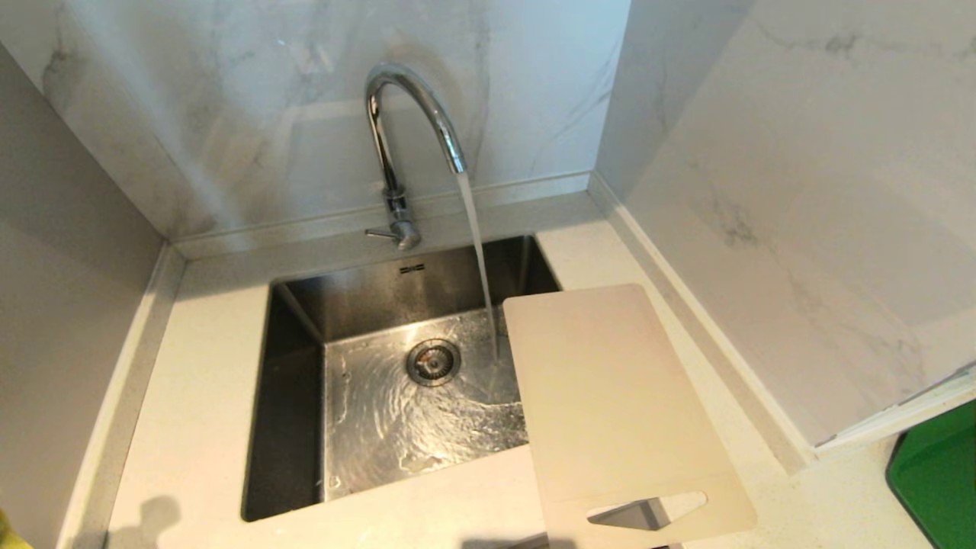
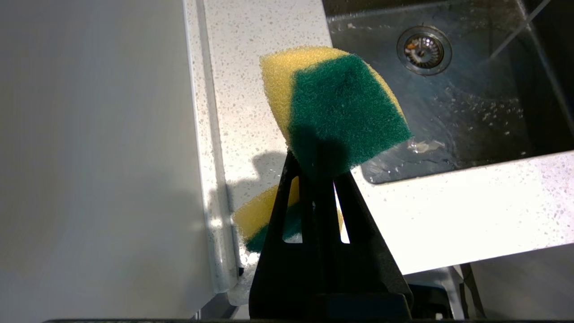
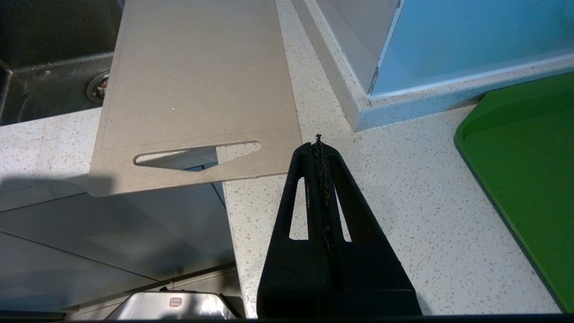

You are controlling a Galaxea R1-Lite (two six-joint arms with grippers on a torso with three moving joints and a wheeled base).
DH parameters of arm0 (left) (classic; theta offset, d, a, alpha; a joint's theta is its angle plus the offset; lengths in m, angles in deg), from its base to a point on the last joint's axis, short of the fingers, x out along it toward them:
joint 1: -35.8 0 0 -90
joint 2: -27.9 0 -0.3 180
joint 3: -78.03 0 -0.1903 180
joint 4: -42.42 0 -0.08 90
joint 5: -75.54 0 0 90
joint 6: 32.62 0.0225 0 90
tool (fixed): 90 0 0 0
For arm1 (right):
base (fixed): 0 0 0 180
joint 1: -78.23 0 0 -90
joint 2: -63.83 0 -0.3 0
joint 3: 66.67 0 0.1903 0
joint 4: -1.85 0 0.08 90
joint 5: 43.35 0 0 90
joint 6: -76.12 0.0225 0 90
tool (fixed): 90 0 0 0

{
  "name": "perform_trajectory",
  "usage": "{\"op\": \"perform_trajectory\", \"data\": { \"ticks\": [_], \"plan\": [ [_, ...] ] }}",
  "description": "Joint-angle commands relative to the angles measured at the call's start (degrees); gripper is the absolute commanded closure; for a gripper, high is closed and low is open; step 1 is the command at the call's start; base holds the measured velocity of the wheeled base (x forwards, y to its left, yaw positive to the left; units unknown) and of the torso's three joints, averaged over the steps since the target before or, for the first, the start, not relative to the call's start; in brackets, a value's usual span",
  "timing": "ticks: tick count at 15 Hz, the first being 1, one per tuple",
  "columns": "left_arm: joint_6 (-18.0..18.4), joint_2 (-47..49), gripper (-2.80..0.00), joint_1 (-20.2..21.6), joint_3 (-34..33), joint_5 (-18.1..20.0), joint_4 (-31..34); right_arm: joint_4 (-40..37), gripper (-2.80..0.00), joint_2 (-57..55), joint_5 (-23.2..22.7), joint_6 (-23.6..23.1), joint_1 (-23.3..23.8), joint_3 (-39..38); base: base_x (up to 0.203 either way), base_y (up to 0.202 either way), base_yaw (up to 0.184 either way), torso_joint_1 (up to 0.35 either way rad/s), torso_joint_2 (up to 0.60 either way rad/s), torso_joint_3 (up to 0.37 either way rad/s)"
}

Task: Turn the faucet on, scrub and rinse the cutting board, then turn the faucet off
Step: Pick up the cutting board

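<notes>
Faucet [image 1: 408,126]: running into sink [image 1: 293,396]. Cutting board [image 1: 614,404]: bridging sink's right edge and desk [image 3: 403,202], handle end overhanging front. Left pincer [image 2: 319,172]: pinching sponge [image 2: 341,107]. Right pincer [image 3: 319,146]: pressed together, empty, beside board.

One tall chrome gooseneck faucet [image 1: 404,145] stands at top centre, one steel sink [image 1: 305,396] below it. One off-white plastic cutting board [image 1: 618,412] lies lower right, with one green tray [image 1: 938,473]; two yellow-and-green sponges [image 2: 336,107] and two black grippers [image 2: 319,172] [image 3: 318,143]
</notes>
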Motion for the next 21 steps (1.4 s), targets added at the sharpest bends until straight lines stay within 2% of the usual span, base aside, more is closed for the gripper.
{"op": "perform_trajectory", "data": {
  "ticks": [1, 3, 5, 11, 13, 15, 21],
  "plan": [
    [-0.1, -3.6, 0.0, -0.2, -1.2, -0.2, 0.2, 0.0, 0.0, 0.0, 0.0, 0.0, 0.0, -0.1, 0.0, 0.0, 0.0, 0.0, 0.0, 0.0],
    [0.1, -6.5, 0.0, -0.7, -2.6, -0.6, 0.4, 0.0, 0.0, 0.0, 0.0, 0.0, 0.0, -0.1, 0.0, 0.0, 0.0, 0.0, 0.0, 0.0],
    [0.2, -8.6, 0.0, -2.0, -4.3, -2.9, 1.5, 0.0, 0.0, 0.0, 0.0, 0.0, -0.1, -0.1, 0.0, 0.0, 0.0, 0.0, 0.0, 0.0],
    [1.5, -16.3, 0.0, -2.3, -10.6, -3.0, 2.8, 0.0, 0.0, 0.0, 0.0, 0.0, 0.0, 0.0, 0.0, 0.0, 0.0, 0.0, 0.0, 0.0],
    [3.0, -16.5, 0.0, -2.3, -12.4, -3.5, 2.6, 0.0, 0.0, 0.0, 0.0, 0.0, -0.1, -0.1, 0.0, 0.0, 0.0, 0.0, 0.0, 0.0],
    [3.2, -16.5, 0.0, -2.3, -13.7, -3.4, -0.2, 0.0, 0.0, 0.0, 0.0, 0.0, 0.0, -0.1, 0.0, 0.0, 0.0, 0.0, 0.0, 0.0],
    [3.5, -16.3, 0.0, -1.9, -14.2, -2.8, -1.0, 0.0, 0.0, 0.0, 0.0, 0.0, -0.1, -0.1, 0.0, 0.0, 0.0, 0.0, 0.0, 0.0]
  ]
}}
